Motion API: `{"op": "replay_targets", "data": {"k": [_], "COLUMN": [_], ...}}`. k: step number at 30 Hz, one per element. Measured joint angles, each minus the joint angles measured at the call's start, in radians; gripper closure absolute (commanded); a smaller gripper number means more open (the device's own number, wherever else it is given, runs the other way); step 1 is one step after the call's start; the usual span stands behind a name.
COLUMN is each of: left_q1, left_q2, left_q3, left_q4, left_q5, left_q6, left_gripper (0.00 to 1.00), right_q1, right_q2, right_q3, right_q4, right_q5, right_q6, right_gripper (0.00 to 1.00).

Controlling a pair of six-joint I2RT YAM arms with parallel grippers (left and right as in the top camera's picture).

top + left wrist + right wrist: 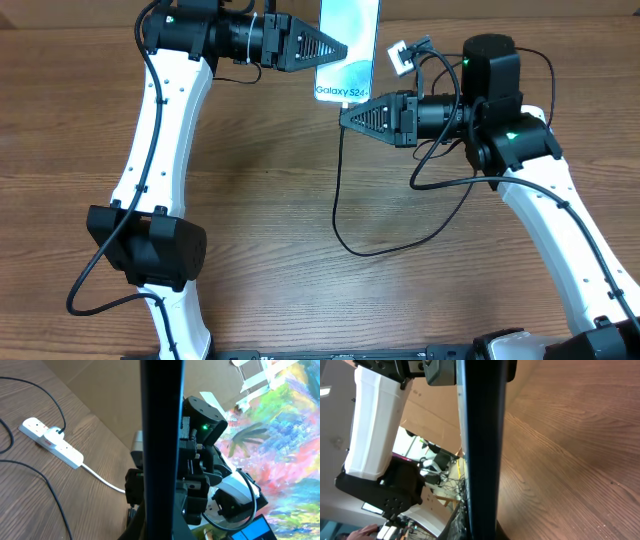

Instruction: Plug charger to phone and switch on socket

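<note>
The phone [347, 40], with its light screen up and "Galaxy S24+" at its near end, is at the top centre. My left gripper [345, 48] reaches in from the left and is shut on its long edge. Both wrist views show the phone edge-on as a dark bar [160, 435] [480, 450]. My right gripper [343, 117] sits just below the phone's near end, shut where the charger's black cable [337, 200] meets it. The connector tip is hidden. The white socket [67, 452] lies on the table with a black plug in it, partly hidden by the right arm in the overhead view [400, 57].
The charger cable [440, 225] loops over the wooden table towards the right arm. The socket's thick white cord [102, 477] trails off it. A cardboard wall [115, 400] stands at the back. The left arm's elbow [150, 245] hangs over the near left.
</note>
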Motion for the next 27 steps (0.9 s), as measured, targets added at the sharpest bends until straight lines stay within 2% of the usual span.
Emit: {"op": "replay_targets", "data": {"k": [27], "left_q1": [-0.003], "left_q2": [0.0], "left_q3": [0.0], "left_q4": [0.0], "left_q5": [0.0], "left_q6": [0.0], "left_gripper": [0.96], "right_q1": [0.0], "right_q2": [0.0], "right_q3": [0.0], "right_q4": [-0.003], "right_q5": [-0.013], "right_q6": [0.0], "right_gripper": [0.96]}}
